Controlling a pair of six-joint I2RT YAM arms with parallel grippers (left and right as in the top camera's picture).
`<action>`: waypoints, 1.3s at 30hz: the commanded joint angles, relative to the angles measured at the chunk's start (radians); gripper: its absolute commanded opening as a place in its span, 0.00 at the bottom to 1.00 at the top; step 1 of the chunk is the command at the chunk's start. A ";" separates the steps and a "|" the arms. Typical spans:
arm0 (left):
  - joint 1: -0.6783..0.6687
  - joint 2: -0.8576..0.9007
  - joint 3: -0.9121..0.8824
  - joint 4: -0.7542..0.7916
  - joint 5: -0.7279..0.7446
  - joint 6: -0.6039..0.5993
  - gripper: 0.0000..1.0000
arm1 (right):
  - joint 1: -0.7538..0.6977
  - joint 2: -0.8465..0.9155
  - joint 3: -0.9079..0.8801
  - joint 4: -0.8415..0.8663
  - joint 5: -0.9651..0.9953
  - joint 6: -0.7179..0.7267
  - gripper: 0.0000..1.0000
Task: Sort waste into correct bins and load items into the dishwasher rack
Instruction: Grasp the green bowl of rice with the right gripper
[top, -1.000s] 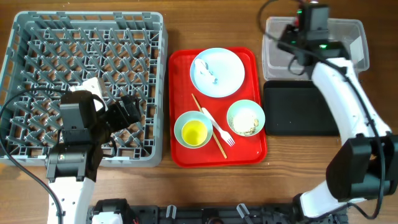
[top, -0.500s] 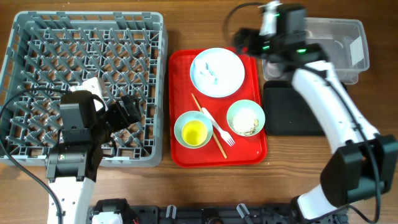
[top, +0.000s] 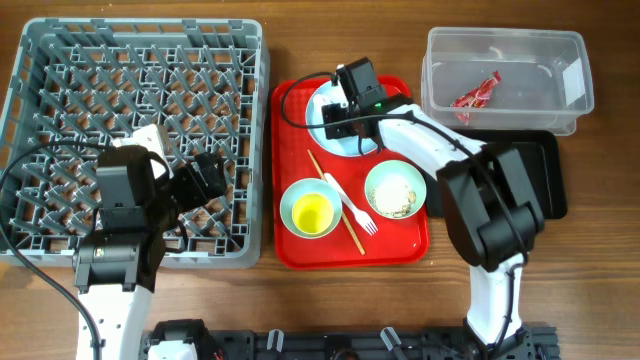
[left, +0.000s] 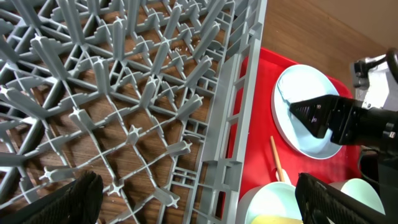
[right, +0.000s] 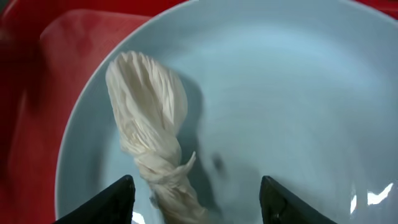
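Your right gripper (right: 202, 199) swings from the clear tub (top: 530, 80) to the plate (right: 280, 93), jaws spread wide over the crumpled white scrap (right: 149, 124).
Nearer you, the left gripper (left: 199, 190) waits open and empty above the dishwasher rack (top: 140, 28); beyond, the snack wrapper (top: 477, 92) lies in the tub, so the scrap likely goes next.

A robotics lab staged as a canteen dish-return: a left arm (top: 125, 235) and right arm (top: 430, 140) stand at a wooden counter (top: 300, 295) carrying a grey dishwasher rack (top: 140, 27), a red serving tray (top: 293, 130), a clear tub (top: 505, 45) and a black tray (top: 553, 165).
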 joint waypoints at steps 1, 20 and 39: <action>-0.006 0.001 0.014 0.003 -0.009 -0.010 1.00 | 0.006 0.030 -0.009 -0.003 -0.002 0.010 0.32; -0.006 0.001 0.014 0.003 -0.009 -0.010 1.00 | -0.409 -0.351 -0.010 -0.119 0.181 0.267 0.59; -0.006 0.001 0.014 0.003 -0.009 -0.010 1.00 | -0.013 -0.629 -0.218 -0.615 0.006 0.195 0.72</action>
